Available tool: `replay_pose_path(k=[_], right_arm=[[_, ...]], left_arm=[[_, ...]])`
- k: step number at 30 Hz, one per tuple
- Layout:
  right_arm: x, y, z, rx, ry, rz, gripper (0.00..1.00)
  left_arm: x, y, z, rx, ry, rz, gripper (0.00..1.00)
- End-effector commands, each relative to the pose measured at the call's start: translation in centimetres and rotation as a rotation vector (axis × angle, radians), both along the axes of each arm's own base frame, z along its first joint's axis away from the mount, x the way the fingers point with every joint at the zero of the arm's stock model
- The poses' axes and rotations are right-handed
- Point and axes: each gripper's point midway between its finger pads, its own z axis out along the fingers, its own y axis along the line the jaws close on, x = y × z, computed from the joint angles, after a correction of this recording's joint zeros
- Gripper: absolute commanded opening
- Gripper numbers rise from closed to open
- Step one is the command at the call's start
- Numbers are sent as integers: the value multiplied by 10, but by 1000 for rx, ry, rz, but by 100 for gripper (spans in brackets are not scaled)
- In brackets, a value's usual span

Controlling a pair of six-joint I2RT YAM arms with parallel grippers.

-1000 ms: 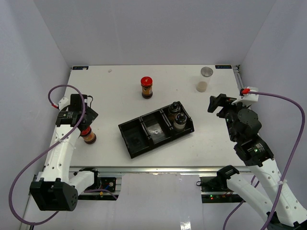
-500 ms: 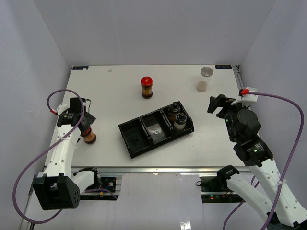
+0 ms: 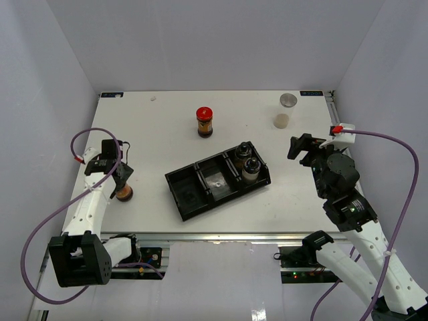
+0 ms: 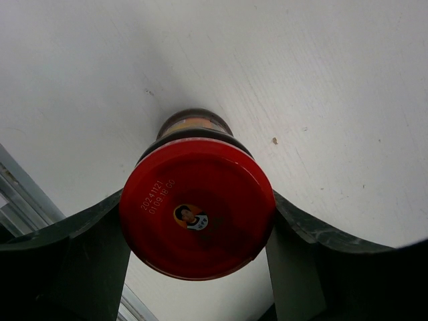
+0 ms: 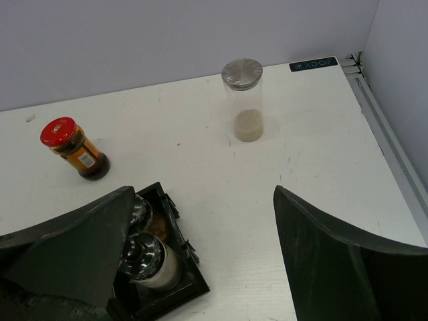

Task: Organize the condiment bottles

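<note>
A red-lidded jar (image 3: 123, 193) with dark contents stands near the table's left edge. My left gripper (image 3: 120, 182) is closed around it; in the left wrist view the red lid (image 4: 197, 207) fills the gap between both fingers (image 4: 80, 261). A second red-lidded jar (image 3: 204, 122) stands at the back middle and also shows in the right wrist view (image 5: 72, 147). A silver-lidded jar (image 3: 286, 110) with cream contents stands at the back right, seen too in the right wrist view (image 5: 245, 100). Two black-capped shakers (image 3: 247, 160) stand in the tray's right compartment. My right gripper (image 3: 304, 148) is open and empty, to the right of the tray.
The black three-compartment tray (image 3: 194, 190) lies tilted in the middle of the table; its left and middle compartments hold no bottles. Its right corner (image 5: 194, 281) shows in the right wrist view. The table's metal rail (image 4: 13, 194) runs close to the left jar.
</note>
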Motion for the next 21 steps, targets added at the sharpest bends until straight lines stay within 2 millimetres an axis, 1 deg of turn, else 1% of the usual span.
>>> replay_pose_path(k=[1,2,5,6,9,16,17,19,21], right_arm=[[1,-5,14,9,-53,-20,90],[0,-5,14,10,-55,-19,90],[-1,-5,14,12,-56,-18,90],[-1,-5,14,12,-57,-20,90],[-2,-6,15,13,-58,-21,90],[-2,-6,13,17,-59,-21,90],[-2,-5,13,20,-59,-18,90],[-1,-4,10,22,-53,-15,90],[-1,-3,9,23,-50,-11,90]], left_arm=[[0,7,1,30,-19,19,39],[0,8,1,34,-17,18,32],[1,6,-1,31,-9,4,4],[1,6,-1,29,-7,0,0],[4,5,0,26,-11,-22,0],[16,0,25,47,-34,-162,0],[20,-3,32,43,-42,-198,0],[23,-9,37,32,-38,-254,0],[30,-15,47,24,-50,-293,0]])
